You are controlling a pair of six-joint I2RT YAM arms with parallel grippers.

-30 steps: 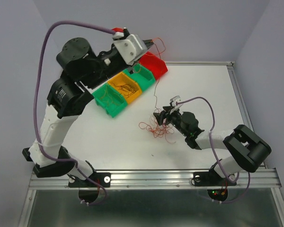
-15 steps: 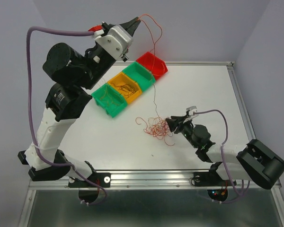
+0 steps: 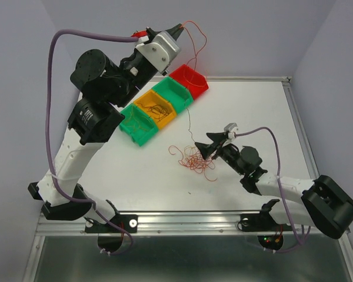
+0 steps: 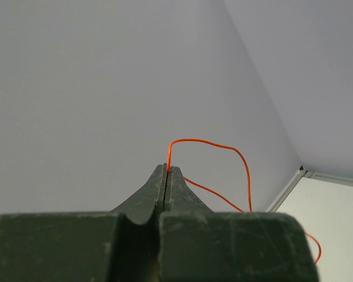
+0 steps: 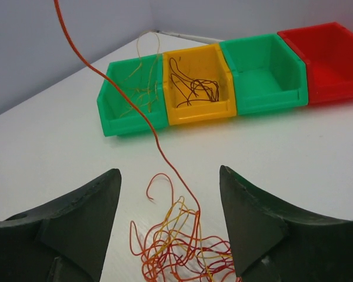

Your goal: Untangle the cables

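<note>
Left pincer (image 4: 167,170) is raised high above the far-left part of the table, its jaws pressed together on one orange wire (image 4: 200,140), partway along it. From the tips the wire arcs up and over, then drops in a long, thin line toward the tangle of cables (image 3: 194,160) lying on the table near its middle. Whether the wire's lower end is free of the tangle cannot be told.

The right pincer (image 5: 169,176) sits low, just to the right of the tangle, with its jaws spread wide and nothing between them. In the right wrist view the red, orange and yellowish loops lie between and just ahead of the two fingers; contact cannot be judged.

The table (image 3: 253,111) is plain white with a metal rail (image 3: 194,222) along its near edge. Four bins stand in a slanted row at the far left: a green bin (image 5: 132,120) with a few yellowish wires, a yellow bin (image 5: 200,111) with dark wires, a second green bin (image 5: 270,97) and a red bin (image 5: 335,88). Pale lavender walls close in the space on three sides.
</note>
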